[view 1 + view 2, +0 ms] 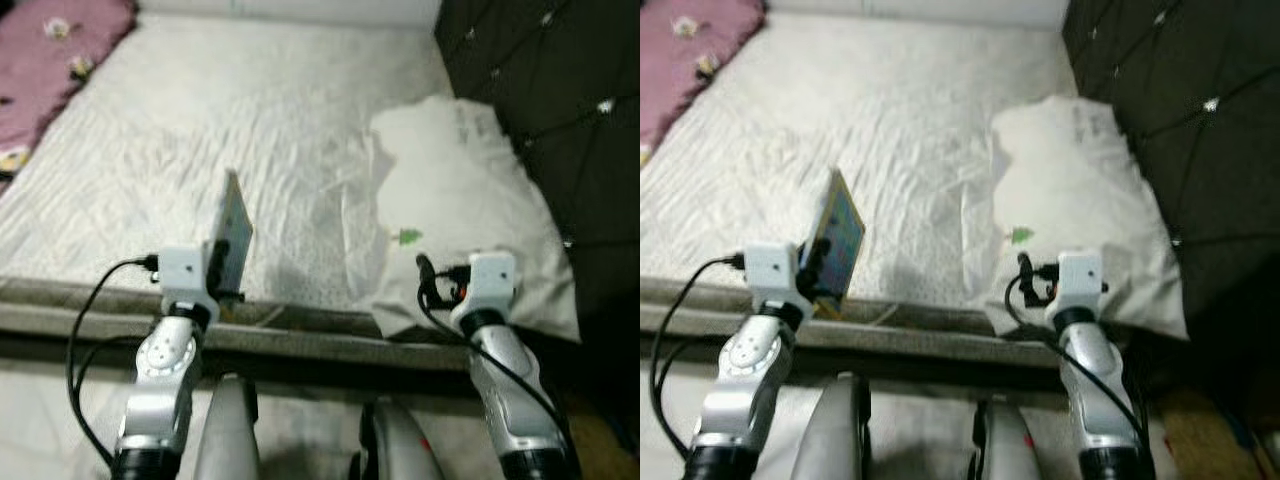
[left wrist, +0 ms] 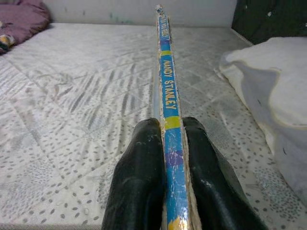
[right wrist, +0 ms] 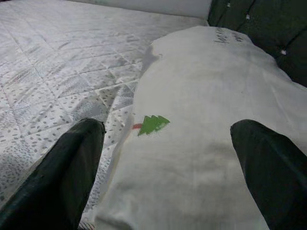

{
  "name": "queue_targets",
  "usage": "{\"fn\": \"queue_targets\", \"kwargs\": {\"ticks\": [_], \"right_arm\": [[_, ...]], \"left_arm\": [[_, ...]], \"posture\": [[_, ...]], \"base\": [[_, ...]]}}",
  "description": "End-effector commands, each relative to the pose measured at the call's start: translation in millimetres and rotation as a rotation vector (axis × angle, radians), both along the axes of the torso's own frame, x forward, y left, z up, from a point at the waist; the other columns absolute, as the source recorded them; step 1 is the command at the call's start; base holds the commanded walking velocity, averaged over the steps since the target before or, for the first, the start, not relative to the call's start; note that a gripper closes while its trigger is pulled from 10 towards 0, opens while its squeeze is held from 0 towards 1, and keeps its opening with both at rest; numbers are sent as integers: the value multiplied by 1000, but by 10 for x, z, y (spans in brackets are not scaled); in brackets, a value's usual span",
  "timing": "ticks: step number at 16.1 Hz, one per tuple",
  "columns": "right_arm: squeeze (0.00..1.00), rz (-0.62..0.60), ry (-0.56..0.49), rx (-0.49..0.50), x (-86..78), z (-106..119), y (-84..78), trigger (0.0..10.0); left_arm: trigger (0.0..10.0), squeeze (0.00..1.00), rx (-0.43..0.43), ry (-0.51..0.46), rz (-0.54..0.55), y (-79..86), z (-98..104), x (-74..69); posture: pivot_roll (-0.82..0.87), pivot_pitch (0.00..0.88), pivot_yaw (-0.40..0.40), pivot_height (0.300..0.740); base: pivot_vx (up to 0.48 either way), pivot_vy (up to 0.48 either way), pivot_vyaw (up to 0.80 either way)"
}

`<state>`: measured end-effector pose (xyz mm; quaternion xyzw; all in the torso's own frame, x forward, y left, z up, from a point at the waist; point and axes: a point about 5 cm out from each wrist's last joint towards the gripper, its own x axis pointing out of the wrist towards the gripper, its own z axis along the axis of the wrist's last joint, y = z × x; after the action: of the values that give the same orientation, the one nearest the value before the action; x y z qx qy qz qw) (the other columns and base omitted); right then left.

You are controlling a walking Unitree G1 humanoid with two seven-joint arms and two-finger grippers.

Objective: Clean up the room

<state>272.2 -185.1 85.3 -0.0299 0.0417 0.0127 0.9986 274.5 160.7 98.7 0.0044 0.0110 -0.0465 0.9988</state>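
Note:
My left gripper (image 2: 166,143) is shut on a thin blue picture book (image 1: 835,243), held upright on its edge above the near edge of the bed; its blue and yellow spine (image 2: 168,91) runs between the two black fingers (image 2: 141,172). My right gripper (image 3: 168,158) is open, its fingers (image 3: 62,177) spread wide over a white pillow (image 1: 450,190) with a small green tree mark (image 3: 152,124). The pillow lies on the right side of the white quilted mattress (image 1: 200,130).
A dark tufted headboard (image 1: 540,90) stands along the right side of the bed. A pink blanket (image 1: 50,60) lies at the far left corner. The grey bed frame edge (image 1: 300,335) runs across just before my arms.

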Motion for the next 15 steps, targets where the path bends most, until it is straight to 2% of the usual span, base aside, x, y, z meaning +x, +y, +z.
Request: {"fn": "queue_targets", "kwargs": {"ticks": [1,14,15], "right_arm": [[0,-3,-4,-3,12,20,-14,10000],[0,5,-3,-11,28,23,-5,10000],[0,6,-1,-10,28,23,-5,10000]], "left_arm": [[10000,0,-8,-48,-15,-13,110,42],[10000,0,-17,-50,-27,-36,119,61],[10000,0,-18,-43,-28,-46,108,65]], "posture": [[-50,124,-27,646],[-52,120,-32,646],[-52,120,-32,646]], "base": [[266,0,0],[350,0,0],[251,0,-531]]}}
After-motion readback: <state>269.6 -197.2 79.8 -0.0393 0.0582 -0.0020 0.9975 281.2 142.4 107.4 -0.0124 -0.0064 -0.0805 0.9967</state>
